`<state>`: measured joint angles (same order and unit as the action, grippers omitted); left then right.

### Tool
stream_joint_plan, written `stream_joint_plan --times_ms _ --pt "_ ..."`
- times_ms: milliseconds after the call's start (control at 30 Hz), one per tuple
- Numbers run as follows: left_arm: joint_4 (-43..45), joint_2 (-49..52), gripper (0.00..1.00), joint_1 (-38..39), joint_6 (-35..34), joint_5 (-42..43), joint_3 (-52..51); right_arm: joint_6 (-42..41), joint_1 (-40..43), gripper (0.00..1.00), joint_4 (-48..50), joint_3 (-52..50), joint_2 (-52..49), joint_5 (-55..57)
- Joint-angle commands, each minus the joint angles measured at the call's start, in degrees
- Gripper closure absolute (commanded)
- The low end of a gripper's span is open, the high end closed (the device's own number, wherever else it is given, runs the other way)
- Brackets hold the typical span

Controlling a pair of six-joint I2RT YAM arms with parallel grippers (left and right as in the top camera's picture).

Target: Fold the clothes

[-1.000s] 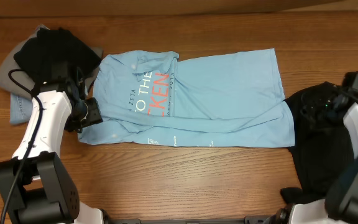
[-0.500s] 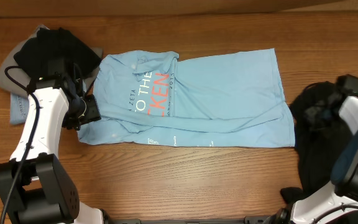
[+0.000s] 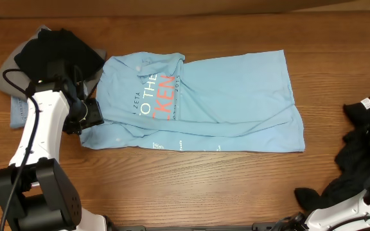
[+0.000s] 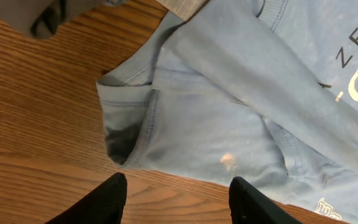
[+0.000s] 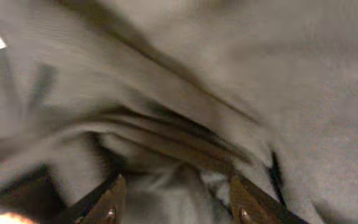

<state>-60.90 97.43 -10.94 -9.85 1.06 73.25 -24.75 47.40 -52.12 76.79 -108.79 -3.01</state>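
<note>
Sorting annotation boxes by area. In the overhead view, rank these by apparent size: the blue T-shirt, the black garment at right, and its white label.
1. blue T-shirt
2. black garment, though the frame edge cuts it off
3. white label, by far the smallest

One light blue T-shirt (image 3: 236, 96) is being counted on one wooden table (image 3: 191, 186). One black garment with a white label (image 3: 365, 154) is being counted at the right. Three piled garments are being counted at upper left: one black piece (image 3: 50, 48), one grey piece (image 3: 8, 72), one pale blue piece (image 3: 19, 115). Two grippers are being counted: the left gripper (image 4: 178, 179) and the right gripper (image 5: 178, 178).
</note>
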Motion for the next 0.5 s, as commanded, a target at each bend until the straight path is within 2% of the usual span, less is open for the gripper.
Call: stream_joint_plan --times_ms 0,267,467 --pt "-0.22 -0.09 0.44 -0.42 1.29 0.48 1.22 2.93 -2.91 0.42 -1.66 4.81 5.55 -5.38" --pt "-0.61 -0.09 0.44 -0.42 1.33 0.44 2.05 5.84 -12.57 0.43 -6.54 4.81 10.56 -10.84" --pt "-0.28 -0.09 0.43 -0.39 1.31 0.44 3.06 9.97 -20.37 0.53 -5.31 0.52 10.36 -11.74"
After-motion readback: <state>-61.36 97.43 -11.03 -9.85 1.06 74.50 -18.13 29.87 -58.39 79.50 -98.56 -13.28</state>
